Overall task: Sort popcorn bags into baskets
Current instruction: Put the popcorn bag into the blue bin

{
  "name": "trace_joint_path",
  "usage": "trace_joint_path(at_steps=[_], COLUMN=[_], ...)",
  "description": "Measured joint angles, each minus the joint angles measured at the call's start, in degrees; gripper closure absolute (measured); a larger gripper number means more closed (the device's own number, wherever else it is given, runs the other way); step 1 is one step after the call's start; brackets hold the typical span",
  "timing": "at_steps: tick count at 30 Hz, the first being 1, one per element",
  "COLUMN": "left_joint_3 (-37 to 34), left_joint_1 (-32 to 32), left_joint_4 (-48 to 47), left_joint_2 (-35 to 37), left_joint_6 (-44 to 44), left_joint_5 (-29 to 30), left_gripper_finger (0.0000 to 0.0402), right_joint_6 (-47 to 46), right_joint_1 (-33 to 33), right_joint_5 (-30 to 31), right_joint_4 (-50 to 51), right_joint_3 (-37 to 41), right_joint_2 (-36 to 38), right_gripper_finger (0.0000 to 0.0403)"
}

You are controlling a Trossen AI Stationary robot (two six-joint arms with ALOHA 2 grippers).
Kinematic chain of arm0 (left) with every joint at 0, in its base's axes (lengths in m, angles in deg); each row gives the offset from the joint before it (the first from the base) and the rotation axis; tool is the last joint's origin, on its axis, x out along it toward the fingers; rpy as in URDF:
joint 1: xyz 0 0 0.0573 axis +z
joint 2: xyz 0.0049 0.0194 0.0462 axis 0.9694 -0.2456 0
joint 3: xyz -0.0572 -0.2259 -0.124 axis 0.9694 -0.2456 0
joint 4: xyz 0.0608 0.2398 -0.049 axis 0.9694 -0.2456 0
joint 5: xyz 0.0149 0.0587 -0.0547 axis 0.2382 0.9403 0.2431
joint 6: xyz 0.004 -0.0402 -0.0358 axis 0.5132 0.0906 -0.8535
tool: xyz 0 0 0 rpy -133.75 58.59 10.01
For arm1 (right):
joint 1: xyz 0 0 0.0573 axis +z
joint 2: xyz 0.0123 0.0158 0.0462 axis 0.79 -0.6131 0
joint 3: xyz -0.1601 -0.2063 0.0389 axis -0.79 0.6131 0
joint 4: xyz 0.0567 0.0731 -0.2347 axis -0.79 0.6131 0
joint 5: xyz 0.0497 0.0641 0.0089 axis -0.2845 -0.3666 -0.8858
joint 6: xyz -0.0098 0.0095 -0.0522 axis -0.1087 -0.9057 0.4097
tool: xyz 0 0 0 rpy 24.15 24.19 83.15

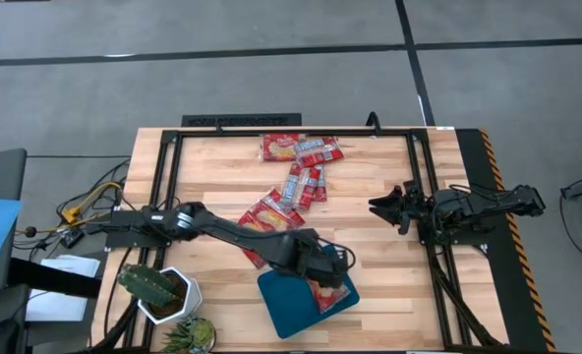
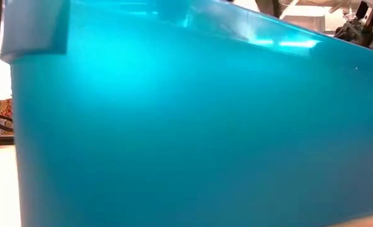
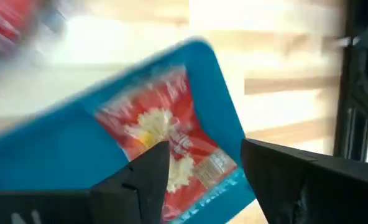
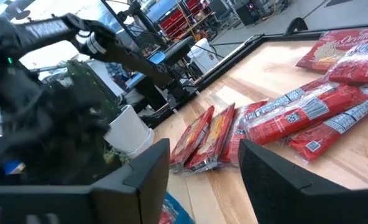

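Note:
The teal tray (image 1: 286,305) sits near the table's near edge, and its wall (image 2: 186,126) fills the low view. One wide red packet with a yellow picture (image 3: 165,137) lies flat in the tray's right part (image 1: 330,295). My left gripper (image 3: 202,171) hovers open just above that packet, a finger on either side, touching nothing. More red packets lie on the wood: wide ones (image 1: 271,218) at the centre, narrow ones (image 1: 306,185) beyond them, and others (image 1: 299,147) by the far edge. My right gripper (image 4: 199,168) waits open at the right (image 1: 384,206), pointing toward the packets (image 4: 283,118).
A white pot with a cactus (image 1: 163,290) and a second small plant (image 1: 188,334) stand at the near left corner, beside my left arm (image 1: 222,228). A black metal frame (image 1: 301,126) runs along the table's edges. Bare wood (image 1: 389,275) lies to the right of the tray.

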State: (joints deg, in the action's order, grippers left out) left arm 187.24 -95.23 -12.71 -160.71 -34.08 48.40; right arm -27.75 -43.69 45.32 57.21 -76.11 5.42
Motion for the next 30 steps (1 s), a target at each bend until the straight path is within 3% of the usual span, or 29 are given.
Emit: trace_joint_path(at_steps=[4, 7, 16, 24, 30], left_joint_3=[-0.02, -0.23, -15.82, -19.32, -27.85], left_joint_1=[-0.01, -0.28, -0.77, 0.48, 1.60], left_joint_4=[-15.30, -27.58, -19.16, -26.54, -20.00], left_joint_2=[3.58, 4.29, 5.03, 10.90, 13.10], left_joint_6=[-3.49, -10.16, -18.57, -22.61, -23.89], left_joint_5=[3.58, 2.57, -4.22, 0.96, -0.54], left_gripper_finger=[0.0212, 0.0212, 0.0198, 0.0136, 0.0126], right_joint_6=[0.07, 0.46, 0.66, 1.18, 1.26], right_joint_1=[0.01, 0.00, 0.00, 0.00, 0.00], right_joint_5=[-0.06, -0.05, -0.03, -0.01, 0.02], right_joint_4=[0.00, -0.01, 0.00, 0.00, 0.00], right_joint_3=[0.00, 0.00, 0.00, 0.00, 0.00], right_joint_2=[0.00, 0.00, 0.00, 0.00, 0.00], right_gripper_finger=[0.0179, 0.0179, 0.0175, 0.0176, 0.0174])
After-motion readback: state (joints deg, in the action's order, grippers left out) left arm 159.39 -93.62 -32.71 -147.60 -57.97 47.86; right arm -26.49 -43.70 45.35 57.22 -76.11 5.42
